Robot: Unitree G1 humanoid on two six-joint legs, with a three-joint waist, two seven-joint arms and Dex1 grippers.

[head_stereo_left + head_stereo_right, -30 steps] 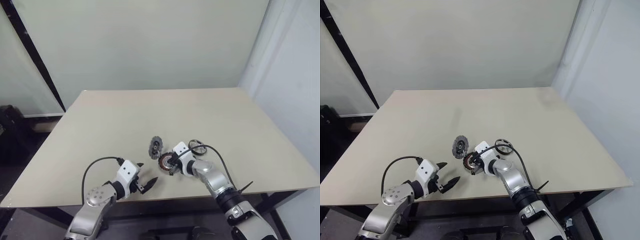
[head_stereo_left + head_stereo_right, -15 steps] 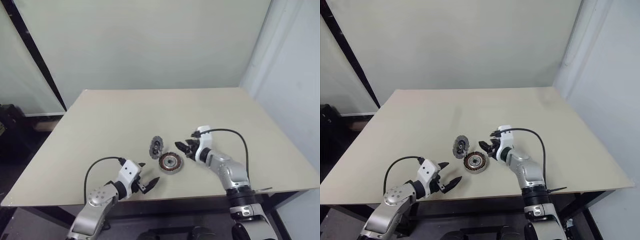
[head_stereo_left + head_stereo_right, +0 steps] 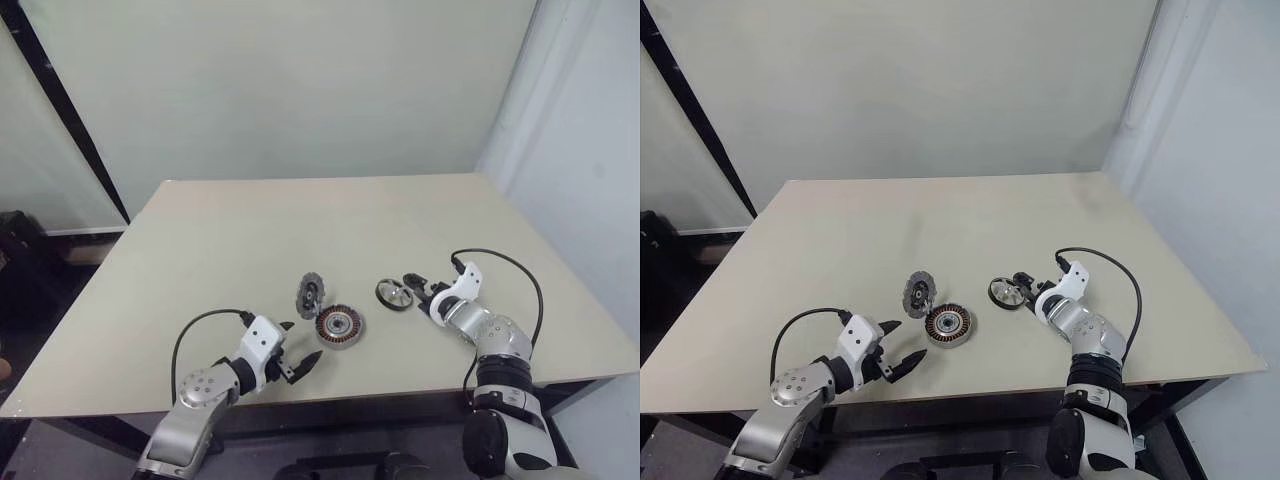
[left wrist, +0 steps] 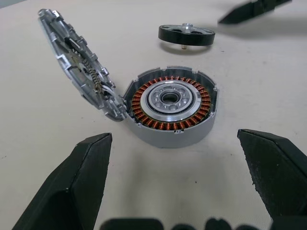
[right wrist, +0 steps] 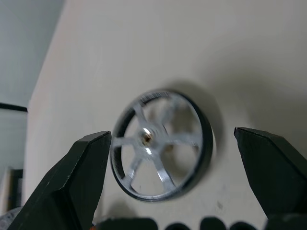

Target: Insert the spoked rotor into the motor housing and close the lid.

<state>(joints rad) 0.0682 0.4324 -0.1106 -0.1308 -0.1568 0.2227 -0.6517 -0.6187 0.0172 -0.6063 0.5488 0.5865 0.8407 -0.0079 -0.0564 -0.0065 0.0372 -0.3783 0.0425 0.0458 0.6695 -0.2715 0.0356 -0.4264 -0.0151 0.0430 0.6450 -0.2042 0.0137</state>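
Lower left of the head view, the left gripper (image 3: 293,366) hangs with its jaws spread and nothing in them, aimed at the motor housing (image 3: 340,325) at frame centre. The housing lies flat with copper windings exposed, and the lid (image 3: 311,294) stands tilted up from its rim. Right of centre, the right gripper (image 3: 421,287) is spread wide just beside the spoked rotor (image 3: 395,294), which lies on the table (image 3: 300,220); contact looks absent, though the wrist view is blurred. The step in hand is picking up the rotor: next, straddle its rim, close, and lift.
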